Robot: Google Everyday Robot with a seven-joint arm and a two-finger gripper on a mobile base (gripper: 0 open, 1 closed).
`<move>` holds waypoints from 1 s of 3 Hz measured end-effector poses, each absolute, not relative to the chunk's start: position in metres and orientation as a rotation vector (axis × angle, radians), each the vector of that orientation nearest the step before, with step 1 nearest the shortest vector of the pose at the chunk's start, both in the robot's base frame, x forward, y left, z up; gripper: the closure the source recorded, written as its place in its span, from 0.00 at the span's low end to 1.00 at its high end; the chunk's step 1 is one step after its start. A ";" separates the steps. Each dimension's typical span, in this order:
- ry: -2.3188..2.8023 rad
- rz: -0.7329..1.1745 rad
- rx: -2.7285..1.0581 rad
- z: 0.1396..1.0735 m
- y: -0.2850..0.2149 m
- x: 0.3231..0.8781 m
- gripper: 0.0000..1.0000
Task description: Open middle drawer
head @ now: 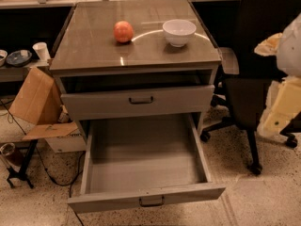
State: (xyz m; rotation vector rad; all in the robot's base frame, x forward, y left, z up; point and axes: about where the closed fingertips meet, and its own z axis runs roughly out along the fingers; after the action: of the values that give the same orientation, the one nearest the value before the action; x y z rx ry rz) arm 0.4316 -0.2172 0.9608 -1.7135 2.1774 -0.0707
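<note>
Hand [278, 113] at right; middle drawer [146, 171] open.

Pincer [281, 108] (blurred) half off right edge

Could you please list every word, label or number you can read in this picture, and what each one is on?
None can be read.
Any print on the white box left of the cabinet is too blurred to read.
The pulled-out middle drawer, bowl and cup show no lettering.
The hand, at the right edge by the chair, shows none either.
</note>
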 end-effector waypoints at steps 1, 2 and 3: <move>2.045 0.112 -1.720 0.876 -0.201 0.417 0.00; 1.947 0.203 -1.720 0.803 -0.184 0.418 0.00; 1.948 0.203 -1.721 0.803 -0.184 0.418 0.00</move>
State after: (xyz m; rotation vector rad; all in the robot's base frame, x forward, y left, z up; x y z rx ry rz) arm 0.4180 -0.1837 0.8026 -1.7206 1.9476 0.2035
